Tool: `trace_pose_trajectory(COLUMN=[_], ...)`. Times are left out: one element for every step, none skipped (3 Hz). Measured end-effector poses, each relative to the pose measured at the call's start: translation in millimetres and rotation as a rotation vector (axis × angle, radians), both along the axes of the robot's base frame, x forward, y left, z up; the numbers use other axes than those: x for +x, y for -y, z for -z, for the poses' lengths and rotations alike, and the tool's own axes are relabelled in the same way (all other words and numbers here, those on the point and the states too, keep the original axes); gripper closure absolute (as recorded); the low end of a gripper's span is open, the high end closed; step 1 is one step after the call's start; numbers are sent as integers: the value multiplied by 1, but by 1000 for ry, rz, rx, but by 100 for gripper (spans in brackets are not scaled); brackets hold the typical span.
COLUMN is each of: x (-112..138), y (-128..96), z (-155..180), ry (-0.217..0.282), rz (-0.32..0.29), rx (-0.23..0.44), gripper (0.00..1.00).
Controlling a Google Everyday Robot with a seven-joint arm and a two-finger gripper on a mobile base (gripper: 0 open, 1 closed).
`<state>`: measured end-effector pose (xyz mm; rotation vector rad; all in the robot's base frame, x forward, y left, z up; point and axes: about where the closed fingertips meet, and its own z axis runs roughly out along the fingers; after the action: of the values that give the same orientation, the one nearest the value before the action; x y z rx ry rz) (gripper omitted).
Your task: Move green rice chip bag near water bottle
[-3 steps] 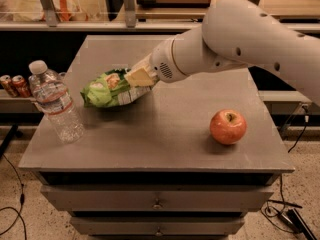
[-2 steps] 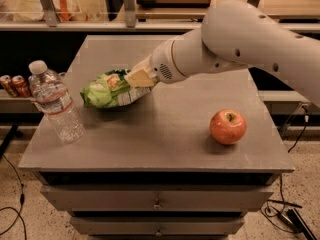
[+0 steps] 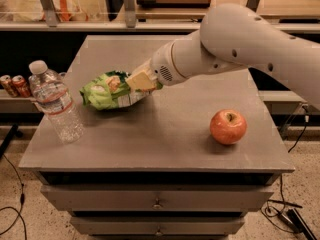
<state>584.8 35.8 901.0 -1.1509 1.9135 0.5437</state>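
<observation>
The green rice chip bag [image 3: 105, 91] is a crinkled light-green bag on the left half of the grey table, just right of the water bottle. The water bottle [image 3: 54, 103] is clear with a white cap and a red-banded label, and stands near the table's left edge. My gripper [image 3: 136, 82] is at the bag's right end, with its tan fingers [image 3: 142, 81] on the bag. The white arm reaches in from the upper right.
A red apple [image 3: 228, 126] sits on the right part of the grey table [image 3: 165, 134]. Two small red soda cans [image 3: 15, 85] stand on a lower shelf to the left. Drawers are under the tabletop. Cables lie on the floor.
</observation>
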Motion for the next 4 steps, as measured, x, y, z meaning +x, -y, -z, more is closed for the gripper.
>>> trace_pose_trajectory(x=[3,5,7,8], y=[0,0,1,5], z=[4,5,6,6], ry=[-8,-12,-13,-9], rz=[-2,-4,-4,-9], rx=[-4,-6,-8,-22], gripper=[35,12,0,0])
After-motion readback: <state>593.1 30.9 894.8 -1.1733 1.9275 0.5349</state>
